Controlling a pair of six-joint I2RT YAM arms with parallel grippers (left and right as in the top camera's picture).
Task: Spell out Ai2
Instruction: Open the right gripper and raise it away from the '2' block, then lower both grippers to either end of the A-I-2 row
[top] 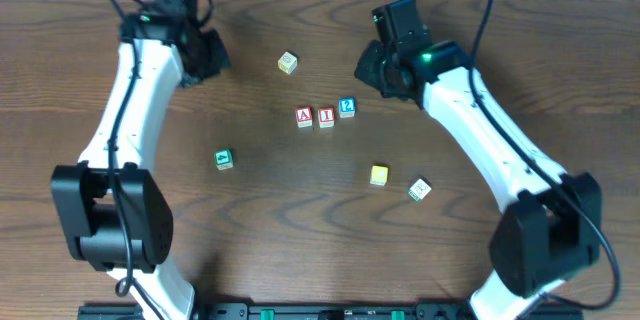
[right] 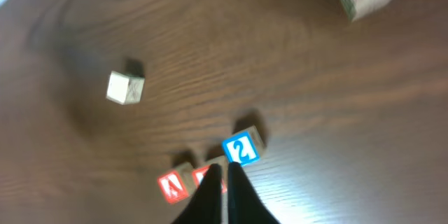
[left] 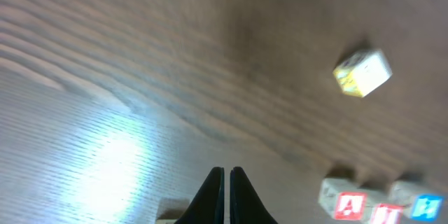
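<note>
- Row at middle of table (top: 300, 250): A block (top: 304, 116) and I block (top: 326, 116) close together. 2 block (top: 347, 107) just beside I block, slightly out of line.
- Left tool (left: 227, 172): pinched closed, empty, well apart from row.
- Right tool (right: 224, 168): pinched closed, empty, near row.
- Risk: straightening nudge on 2 block likely scatters row.
- Strays: cream block (top: 288, 62), green block (top: 223, 159), yellow block (top: 379, 174), white block (top: 420, 189). None obstructs.

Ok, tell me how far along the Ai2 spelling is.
Done, by the look of it: the A block, I block and 2 block sit in a row mid-table, reading Ai2, though the 2 sits slightly off the line. Nothing is in hand: left pincer and right pincer are shut and empty. Left: at most nudging the 2 level.
</note>
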